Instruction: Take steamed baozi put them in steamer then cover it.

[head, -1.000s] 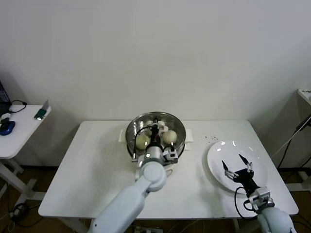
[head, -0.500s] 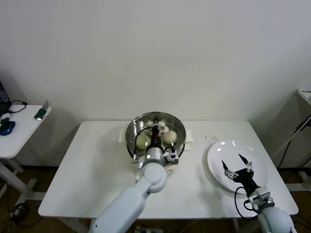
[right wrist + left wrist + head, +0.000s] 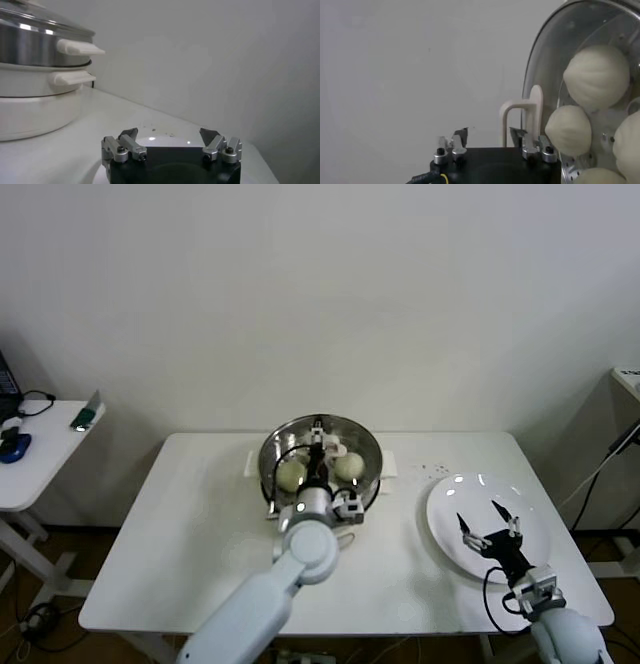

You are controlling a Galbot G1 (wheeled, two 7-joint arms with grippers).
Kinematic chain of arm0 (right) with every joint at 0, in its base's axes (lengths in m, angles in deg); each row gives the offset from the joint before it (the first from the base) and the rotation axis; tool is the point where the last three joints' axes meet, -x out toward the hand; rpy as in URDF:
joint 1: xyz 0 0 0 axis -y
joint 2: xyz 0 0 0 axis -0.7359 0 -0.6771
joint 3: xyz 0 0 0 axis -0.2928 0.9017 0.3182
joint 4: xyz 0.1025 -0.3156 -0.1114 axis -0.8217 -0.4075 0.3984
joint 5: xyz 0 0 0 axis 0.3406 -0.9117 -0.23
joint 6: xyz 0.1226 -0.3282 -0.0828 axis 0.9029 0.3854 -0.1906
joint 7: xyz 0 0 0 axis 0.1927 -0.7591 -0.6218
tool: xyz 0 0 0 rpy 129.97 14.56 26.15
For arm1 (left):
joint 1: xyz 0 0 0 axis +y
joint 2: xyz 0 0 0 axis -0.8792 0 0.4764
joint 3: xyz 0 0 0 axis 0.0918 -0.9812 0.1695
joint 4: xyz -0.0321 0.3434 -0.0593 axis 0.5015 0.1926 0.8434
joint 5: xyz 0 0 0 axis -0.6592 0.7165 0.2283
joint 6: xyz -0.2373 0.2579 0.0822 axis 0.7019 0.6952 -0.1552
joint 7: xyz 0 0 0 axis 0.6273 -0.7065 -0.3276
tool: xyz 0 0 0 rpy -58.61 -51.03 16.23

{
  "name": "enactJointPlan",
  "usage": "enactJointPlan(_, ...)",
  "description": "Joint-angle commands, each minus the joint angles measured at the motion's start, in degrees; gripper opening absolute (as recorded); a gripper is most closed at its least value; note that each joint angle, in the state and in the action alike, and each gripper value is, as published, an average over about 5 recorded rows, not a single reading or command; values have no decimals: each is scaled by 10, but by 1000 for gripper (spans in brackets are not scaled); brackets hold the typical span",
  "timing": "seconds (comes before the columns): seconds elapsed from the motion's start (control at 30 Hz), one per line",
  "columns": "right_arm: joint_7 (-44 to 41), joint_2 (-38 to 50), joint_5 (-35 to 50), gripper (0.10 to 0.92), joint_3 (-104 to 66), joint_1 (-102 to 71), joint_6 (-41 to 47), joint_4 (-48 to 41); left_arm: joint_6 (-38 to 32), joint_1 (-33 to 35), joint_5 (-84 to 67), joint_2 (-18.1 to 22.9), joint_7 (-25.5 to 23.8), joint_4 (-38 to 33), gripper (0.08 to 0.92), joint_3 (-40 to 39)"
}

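Head view: the cover (image 3: 320, 446) sits on the steamer (image 3: 366, 484), buns (image 3: 291, 474) inside. Left wrist view: left gripper (image 3: 490, 138), jaws apart, straddles the cover's handle (image 3: 520, 120). Right wrist view: right gripper (image 3: 170, 137) hovers wide open above the plate (image 3: 150, 141).

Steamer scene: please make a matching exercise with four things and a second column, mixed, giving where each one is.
Things:
1. steamed baozi
2. cover
3. right gripper
4. left gripper

Places:
a. over the white plate
b. lying on the steamer
c. open, beside the cover's handle
d. inside, under the glass

Pairs: 1-d, 2-b, 3-a, 4-c
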Motion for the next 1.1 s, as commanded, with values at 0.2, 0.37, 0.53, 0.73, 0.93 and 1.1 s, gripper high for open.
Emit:
enactJointPlan(0.2,-1,1,3,823,0,4,10,-1,28,45,-61,-75,6,-149,772,5)
enactJointPlan(0.37,0,1,2,823,3,7,13,0,28,64,-92,-112,12,-202,821,15)
enactJointPlan(0.53,-1,0,1,823,4,11,17,1,28,115,-187,-153,44,-260,823,50)
enactJointPlan(0.73,-1,2,-1,823,4,14,22,3,6,205,-340,-192,91,-316,823,149)
enactJointPlan(0.93,-2,2,2,823,4,11,22,11,-124,308,-482,-183,204,-327,823,299)
enactJointPlan(1.1,-7,-1,4,823,3,7,20,17,-255,394,-625,-134,256,-322,823,417)
